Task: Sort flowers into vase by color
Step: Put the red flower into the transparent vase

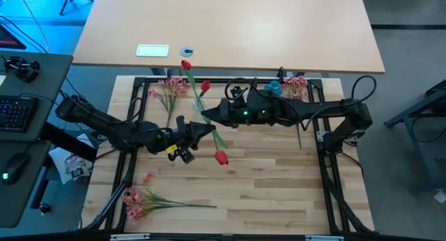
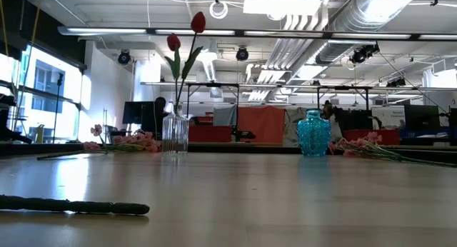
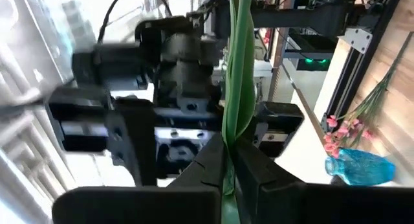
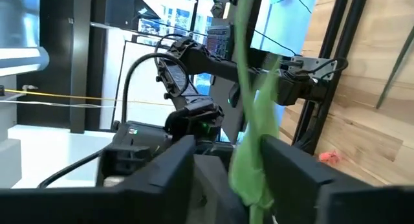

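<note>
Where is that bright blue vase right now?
The blue vase stands at the table's far edge on the right side in the high view, beside a pink spray, just behind the right arm.

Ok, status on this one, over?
Left gripper shut on tulip stem, mid-air. Right gripper at same stem. Clear vase holds two red blooms. Nothing seen blocking.

Even overhead light falls on the worktop (image 1: 265, 171), with soft shadows. The low view is backlit by bright windows and ceiling strips. Both wrist views are blurred, the near fingers (image 3: 194, 169) out of focus.
</note>
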